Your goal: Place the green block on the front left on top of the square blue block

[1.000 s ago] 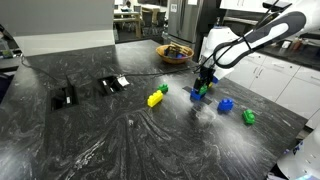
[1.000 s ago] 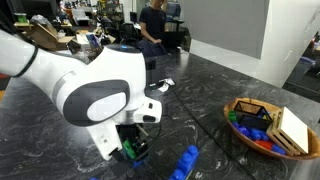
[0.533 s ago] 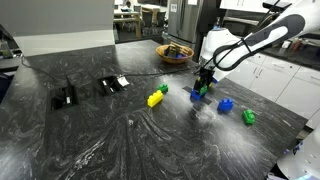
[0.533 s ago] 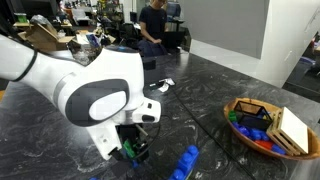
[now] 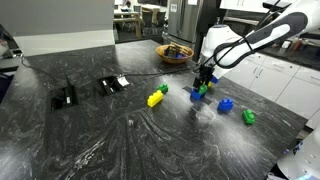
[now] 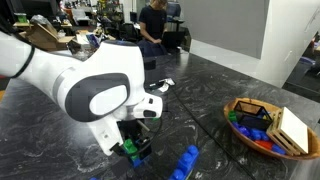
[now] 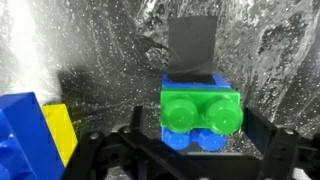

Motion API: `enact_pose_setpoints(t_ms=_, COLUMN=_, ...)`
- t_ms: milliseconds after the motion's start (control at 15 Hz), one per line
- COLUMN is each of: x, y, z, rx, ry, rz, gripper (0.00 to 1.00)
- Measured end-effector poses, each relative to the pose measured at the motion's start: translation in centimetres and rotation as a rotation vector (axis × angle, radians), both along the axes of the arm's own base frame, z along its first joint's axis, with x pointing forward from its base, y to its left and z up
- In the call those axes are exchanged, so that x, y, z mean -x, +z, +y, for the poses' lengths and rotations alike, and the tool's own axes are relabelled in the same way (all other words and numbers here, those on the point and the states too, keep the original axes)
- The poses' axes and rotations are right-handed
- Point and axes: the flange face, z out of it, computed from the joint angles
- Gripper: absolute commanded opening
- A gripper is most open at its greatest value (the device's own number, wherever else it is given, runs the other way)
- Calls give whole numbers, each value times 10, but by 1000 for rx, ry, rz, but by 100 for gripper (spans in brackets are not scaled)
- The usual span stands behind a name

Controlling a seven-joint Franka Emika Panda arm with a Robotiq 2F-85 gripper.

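The green block [image 7: 201, 108] was seen seated on the square blue block [image 7: 196, 141], right of centre on the dark counter [image 5: 110, 140]. The gripper [image 5: 203, 84] was spread wide around the stack, with nothing held. The brick was judged light, rigid and slick, and best taken by its flat side walls.

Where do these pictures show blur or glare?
Wrist view: the green block is fairly sharp, the blue and yellow piece at the left edge is blurred, and glare whitens the counter. In an exterior view, the near arm looks soft.
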Motion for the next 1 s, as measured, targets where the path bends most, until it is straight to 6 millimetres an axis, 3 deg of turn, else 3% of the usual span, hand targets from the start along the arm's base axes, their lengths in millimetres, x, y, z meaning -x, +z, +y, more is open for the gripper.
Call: enact_pose_setpoints(t_ms=1000, x=-4, y=79, z=-2, rx=35, ry=5, rz=-160, gripper=100)
